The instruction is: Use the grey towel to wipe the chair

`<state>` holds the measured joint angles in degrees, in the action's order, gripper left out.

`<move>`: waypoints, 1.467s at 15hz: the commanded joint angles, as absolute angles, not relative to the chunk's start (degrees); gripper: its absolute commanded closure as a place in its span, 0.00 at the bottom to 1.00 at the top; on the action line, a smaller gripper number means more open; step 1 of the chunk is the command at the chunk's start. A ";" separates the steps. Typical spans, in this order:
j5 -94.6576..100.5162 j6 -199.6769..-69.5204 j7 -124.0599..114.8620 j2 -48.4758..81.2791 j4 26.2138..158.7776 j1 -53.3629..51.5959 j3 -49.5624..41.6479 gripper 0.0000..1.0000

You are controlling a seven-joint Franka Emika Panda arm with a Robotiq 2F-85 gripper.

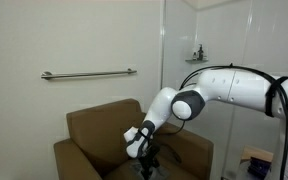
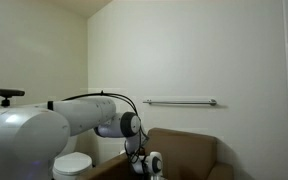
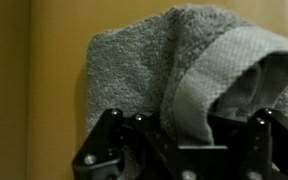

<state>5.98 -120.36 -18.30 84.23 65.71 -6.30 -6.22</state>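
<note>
The grey towel fills the wrist view, folded over and bunched between my black fingers, with the chair's tan fabric behind it. My gripper is shut on the towel. In both exterior views the gripper hangs low over the seat of the tan-brown chair, in front of its backrest. The towel is too small and dark to make out in those views.
A metal grab bar runs along the wall above the chair. A corner shelf with bottles is behind the arm. A white toilet stands beside the chair. A box with blue sits low by the robot.
</note>
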 commanded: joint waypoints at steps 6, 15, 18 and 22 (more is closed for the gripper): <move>5.80 -127.95 -11.99 83.95 65.27 -11.35 0.87 0.97; 6.11 -125.19 -13.52 84.01 65.91 -15.78 -2.32 0.97; 5.07 -121.41 -16.28 84.11 66.93 -12.83 -4.22 0.97; 3.39 -122.15 -16.29 84.08 67.29 -6.92 -4.84 0.98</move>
